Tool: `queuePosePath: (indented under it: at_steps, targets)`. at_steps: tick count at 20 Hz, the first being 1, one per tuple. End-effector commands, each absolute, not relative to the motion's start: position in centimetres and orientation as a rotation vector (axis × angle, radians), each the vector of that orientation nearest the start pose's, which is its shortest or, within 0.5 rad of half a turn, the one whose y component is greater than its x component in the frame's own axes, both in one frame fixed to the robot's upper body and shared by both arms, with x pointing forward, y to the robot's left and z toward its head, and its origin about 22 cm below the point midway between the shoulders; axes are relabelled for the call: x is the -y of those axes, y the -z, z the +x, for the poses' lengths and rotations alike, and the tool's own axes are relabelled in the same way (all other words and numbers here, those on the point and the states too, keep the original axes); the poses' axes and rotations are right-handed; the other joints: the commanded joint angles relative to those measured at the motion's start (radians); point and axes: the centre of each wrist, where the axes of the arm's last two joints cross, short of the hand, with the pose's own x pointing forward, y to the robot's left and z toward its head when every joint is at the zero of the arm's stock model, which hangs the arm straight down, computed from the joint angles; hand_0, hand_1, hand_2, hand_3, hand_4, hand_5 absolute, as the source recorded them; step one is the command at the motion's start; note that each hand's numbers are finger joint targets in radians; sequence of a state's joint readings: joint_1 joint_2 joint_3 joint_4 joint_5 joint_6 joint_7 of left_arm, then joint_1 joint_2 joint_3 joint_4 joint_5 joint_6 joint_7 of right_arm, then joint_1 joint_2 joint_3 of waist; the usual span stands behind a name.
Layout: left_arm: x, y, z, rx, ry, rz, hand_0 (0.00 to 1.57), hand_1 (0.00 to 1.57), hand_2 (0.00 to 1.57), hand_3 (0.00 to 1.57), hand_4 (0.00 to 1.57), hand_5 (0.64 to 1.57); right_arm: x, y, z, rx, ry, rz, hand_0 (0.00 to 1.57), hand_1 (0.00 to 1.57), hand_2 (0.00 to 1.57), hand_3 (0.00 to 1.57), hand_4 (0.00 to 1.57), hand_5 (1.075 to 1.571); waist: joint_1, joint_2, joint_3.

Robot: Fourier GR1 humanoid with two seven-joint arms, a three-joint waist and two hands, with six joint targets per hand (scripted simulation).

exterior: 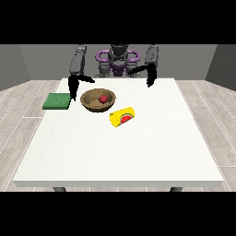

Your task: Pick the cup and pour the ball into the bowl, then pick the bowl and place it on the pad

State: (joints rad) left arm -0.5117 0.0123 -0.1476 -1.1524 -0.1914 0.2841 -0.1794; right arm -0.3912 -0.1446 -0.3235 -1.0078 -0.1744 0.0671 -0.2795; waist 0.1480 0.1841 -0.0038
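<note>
A brown wooden bowl stands on the table left of centre, with a red ball inside it. A yellow cup lies on its side just right of and in front of the bowl, its red print facing the camera. A green pad lies flat at the table's left edge. The hand at the view's left hangs between the pad and the bowl, close to the bowl's left rim, holding nothing. The hand at the view's right hovers over the far edge, away from all objects.
The white table stretches wide in front of the objects. The robot's torso stands behind the far edge. Grey wooden floor surrounds the table.
</note>
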Motion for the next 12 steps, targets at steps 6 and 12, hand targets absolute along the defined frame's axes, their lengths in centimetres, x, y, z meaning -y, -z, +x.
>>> queuePosePath:
  at_steps: [6, 12]
  targets:
    - [-18.9, -4.3, 34.5, 1.88, 0.277, 0.082, 0.0, 0.0, 0.0, 0.0, 0.0, 1.565, 28.2, 3.0, 35.0, 1.649, 0.275, -0.052, 0.0, 0.0, 0.0, 0.0, 0.26, 1.567, 0.007, -0.012, 0.0042]
    - [-22.1, -3.3, 32.8, 1.897, 0.29, 0.087, 0.0, 0.0, 0.0, 0.0, 0.0, 1.565, 30.4, 6.4, 32.7, 1.621, 0.281, -0.052, 0.0, 0.0, 0.0, 0.0, 0.2, 1.562, 0.002, -0.005, 0.0041]
